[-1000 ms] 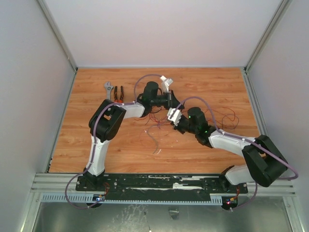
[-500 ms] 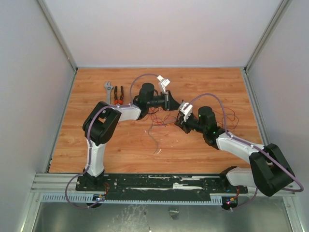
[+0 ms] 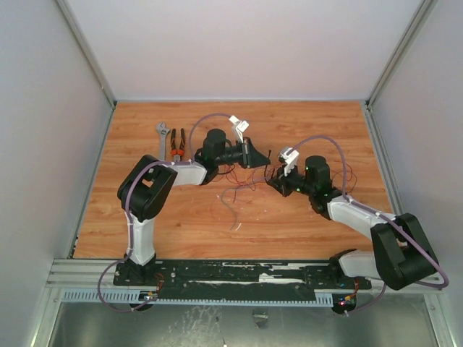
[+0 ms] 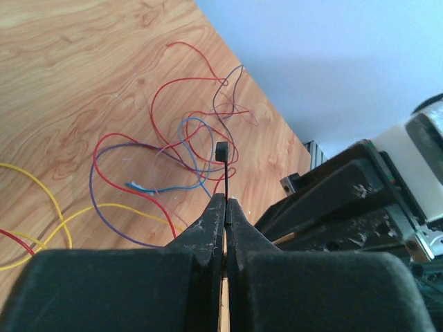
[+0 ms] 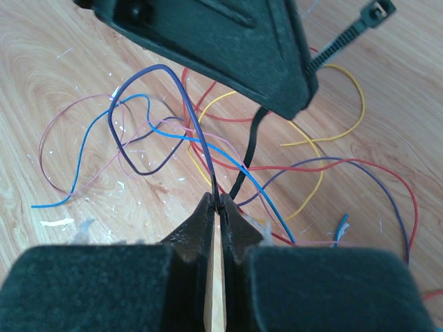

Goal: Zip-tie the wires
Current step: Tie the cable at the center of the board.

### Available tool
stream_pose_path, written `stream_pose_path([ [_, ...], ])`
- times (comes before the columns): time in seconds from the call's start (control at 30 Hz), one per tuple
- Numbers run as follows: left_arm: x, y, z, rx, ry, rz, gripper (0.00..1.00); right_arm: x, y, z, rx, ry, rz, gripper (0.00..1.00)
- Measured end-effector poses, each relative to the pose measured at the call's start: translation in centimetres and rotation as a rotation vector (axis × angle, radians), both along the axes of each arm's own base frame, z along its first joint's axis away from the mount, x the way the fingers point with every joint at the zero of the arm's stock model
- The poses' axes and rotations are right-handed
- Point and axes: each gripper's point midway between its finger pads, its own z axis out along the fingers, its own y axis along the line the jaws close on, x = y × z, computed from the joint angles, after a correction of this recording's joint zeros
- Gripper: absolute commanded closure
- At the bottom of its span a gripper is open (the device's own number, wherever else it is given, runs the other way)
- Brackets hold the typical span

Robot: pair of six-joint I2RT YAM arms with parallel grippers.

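The wires [image 3: 239, 189] lie in a loose red, purple, yellow and blue tangle on the wooden table [image 3: 145, 217] between the two arms. My left gripper [image 3: 255, 154] is shut on the zip tie [image 4: 223, 166], a thin black strip that rises from the jaws to its small head. My right gripper [image 3: 273, 181] is just right of it, low over the wires. In the right wrist view my right gripper [image 5: 220, 202] is shut on a dark purple wire. The zip tie [image 5: 250, 149] curves down to that jaw tip. I cannot tell if it is pinched too.
A grey wrench [image 3: 164, 134] and orange-handled pliers [image 3: 177, 141] lie at the back left. More thin wires [image 3: 340, 173] trail right of the right arm. White walls close the table on three sides. The left gripper body [image 5: 228, 41] hangs close above the right fingers.
The right gripper has moved right and slightly toward the back. The left arm's wrist has drawn back to the left. Both grippers have stayed shut.
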Motion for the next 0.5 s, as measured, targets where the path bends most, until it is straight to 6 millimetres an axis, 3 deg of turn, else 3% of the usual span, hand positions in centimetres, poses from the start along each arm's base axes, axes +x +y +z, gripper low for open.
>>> stream_pose_path([
  [0.5, -0.43, 0.01, 0.8, -0.038, -0.055, -0.003, 1.0, 0.46, -0.67, -0.39, 0.024, 0.085, 0.011, 1.0],
])
